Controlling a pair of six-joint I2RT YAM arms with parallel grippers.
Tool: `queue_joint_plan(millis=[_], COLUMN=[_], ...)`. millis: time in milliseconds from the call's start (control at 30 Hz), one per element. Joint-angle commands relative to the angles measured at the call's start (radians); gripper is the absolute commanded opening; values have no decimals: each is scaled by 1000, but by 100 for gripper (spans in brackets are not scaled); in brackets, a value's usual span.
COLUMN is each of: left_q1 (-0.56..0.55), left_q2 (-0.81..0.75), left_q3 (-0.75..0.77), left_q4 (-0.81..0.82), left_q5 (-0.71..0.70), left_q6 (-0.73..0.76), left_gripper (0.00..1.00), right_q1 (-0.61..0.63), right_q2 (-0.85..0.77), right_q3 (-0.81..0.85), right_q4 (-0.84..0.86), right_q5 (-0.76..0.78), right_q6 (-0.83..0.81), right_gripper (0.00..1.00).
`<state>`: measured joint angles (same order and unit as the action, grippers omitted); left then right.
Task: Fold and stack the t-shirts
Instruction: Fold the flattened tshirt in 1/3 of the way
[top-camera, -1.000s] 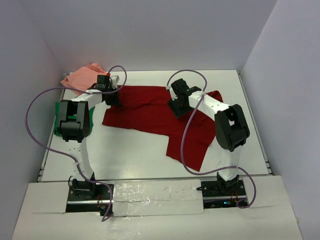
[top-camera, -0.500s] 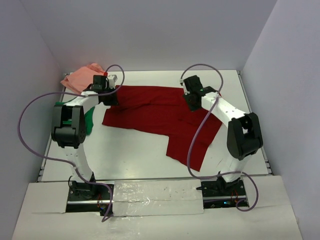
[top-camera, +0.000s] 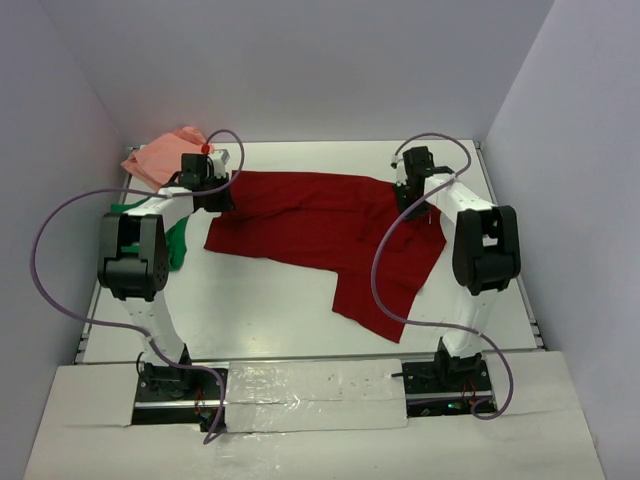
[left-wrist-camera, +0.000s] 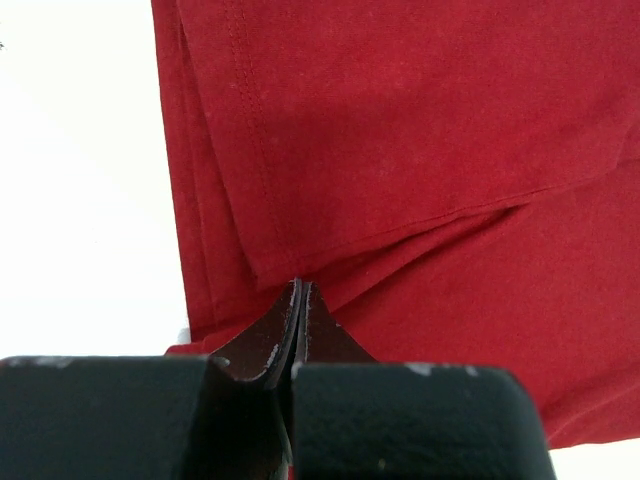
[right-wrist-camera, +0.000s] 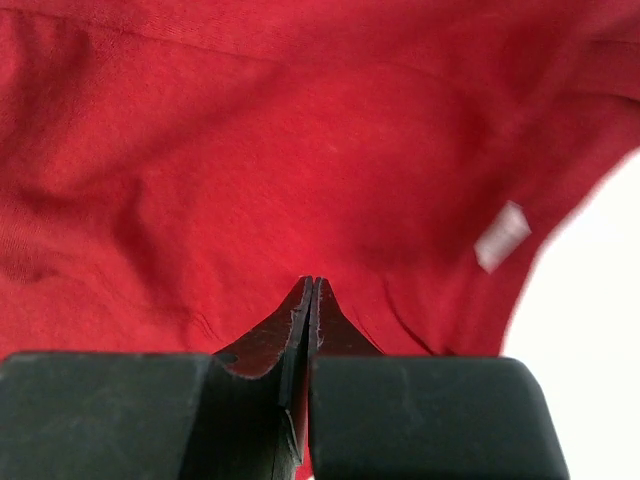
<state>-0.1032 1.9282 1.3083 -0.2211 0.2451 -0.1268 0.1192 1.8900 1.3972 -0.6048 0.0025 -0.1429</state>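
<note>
The dark red t-shirt (top-camera: 310, 225) lies spread and rumpled across the middle of the table. My left gripper (top-camera: 218, 200) is at its far left edge, shut, with a folded hem (left-wrist-camera: 400, 225) just below the empty tips (left-wrist-camera: 300, 287). My right gripper (top-camera: 408, 205) is at the shirt's far right part, shut, and cloth creases run out from its tips (right-wrist-camera: 312, 282). A white tag (right-wrist-camera: 500, 235) shows on the cloth to its right. The bright green t-shirt (top-camera: 178, 245) lies at the left edge, half hidden by the left arm. A salmon pink t-shirt (top-camera: 160, 155) sits bunched in the far left corner.
White table (top-camera: 270, 310) inside grey walls on three sides. Purple cables (top-camera: 380, 260) loop from both arms over the table and the shirt's lower right part. Both arm bases stand on a taped board (top-camera: 310, 385) at the near edge.
The right arm swung from the middle of the red shirt to its far right part, and its jaws closed. The left gripper edged slightly left. The shirt's right part has been spread out to the right.
</note>
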Motion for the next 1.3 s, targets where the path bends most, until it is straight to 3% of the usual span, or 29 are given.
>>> queue_joint_plan(millis=[0, 133, 333, 533, 867, 1267], left_q1=[2, 2, 2, 2, 2, 2], left_q2=[-67, -81, -75, -77, -106, -147], left_q3=[-7, -17, -21, -29, -49, -64], left_q4=[54, 57, 66, 72, 80, 77], left_q5=[22, 20, 20, 20, 19, 11], left_q6=[-5, -5, -8, -5, 0, 3], left_gripper=[0, 0, 0, 0, 0, 0], right_q1=[-10, -10, -12, -18, -27, -65], right_q2=[53, 75, 52, 40, 92, 150], right_q3=[71, 74, 31, 3, 29, 109], right_q4=[-21, 16, 144, 218, 264, 224], right_q5=[-84, -15, 209, 283, 323, 237], right_q6=[3, -12, -30, -63, -78, -61], right_gripper=[0, 2, 35, 55, 58, 47])
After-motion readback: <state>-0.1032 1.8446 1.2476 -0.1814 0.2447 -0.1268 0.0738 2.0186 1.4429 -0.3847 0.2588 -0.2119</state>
